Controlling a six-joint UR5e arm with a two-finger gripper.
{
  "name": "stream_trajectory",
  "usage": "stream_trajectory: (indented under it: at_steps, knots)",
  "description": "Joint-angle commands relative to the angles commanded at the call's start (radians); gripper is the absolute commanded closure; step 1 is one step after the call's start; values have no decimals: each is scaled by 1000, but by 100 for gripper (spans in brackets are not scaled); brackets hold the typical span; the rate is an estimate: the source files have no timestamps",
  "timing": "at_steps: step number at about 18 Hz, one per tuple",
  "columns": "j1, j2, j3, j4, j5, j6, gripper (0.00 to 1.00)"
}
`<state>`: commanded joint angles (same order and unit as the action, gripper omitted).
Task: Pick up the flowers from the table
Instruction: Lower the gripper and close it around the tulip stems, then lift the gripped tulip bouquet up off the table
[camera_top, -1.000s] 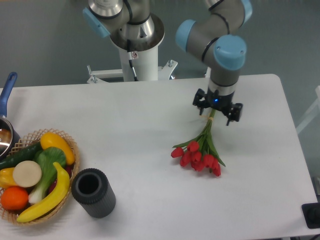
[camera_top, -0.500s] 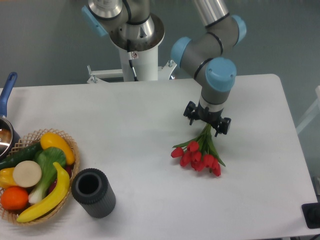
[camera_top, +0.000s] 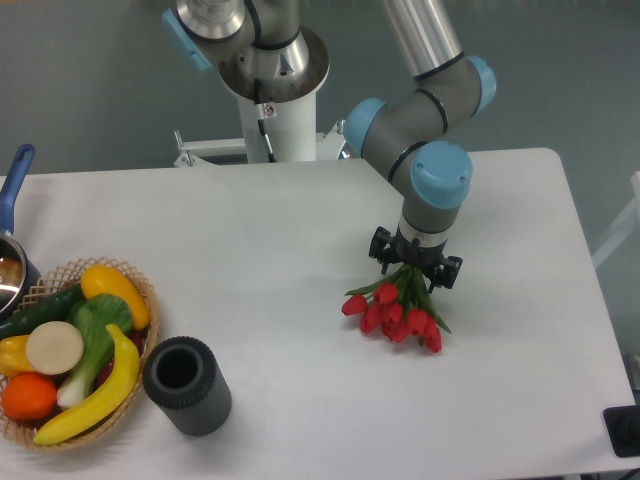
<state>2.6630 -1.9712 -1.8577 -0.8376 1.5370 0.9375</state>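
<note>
Gripper (camera_top: 416, 268) directly over stems of flowers (camera_top: 396, 309) — grip state indeterminable. Blooms resting on table (camera_top: 300, 230), nearer right edge.

Flowers (camera_top: 396, 312): red heads, green stems. Bench (camera_top: 280, 260): plain white. End effector (camera_top: 415, 268): black. Arm (camera_top: 425, 150): grey, light-blue caps. Cylinder (camera_top: 186, 385): dark grey. Basket (camera_top: 145, 290): tan wicker.

The table (camera_top: 260, 230) was big, white and smooth, with round corners. The flowers (camera_top: 398, 308) lay on it toward the right. A basket (camera_top: 140, 345) of fruit and vegetables sat at the left edge, with a dark cup (camera_top: 186, 385) just beside it.
</note>
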Motion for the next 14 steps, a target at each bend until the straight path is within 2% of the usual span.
stream_trajectory:
  at_steps: [6,9,14]
  knots:
    - [0,15,11,-3,21,-12,100]
    - [5,47,18,-2,130,-19,100]
    - [12,81,98,-29,129,-16,100]
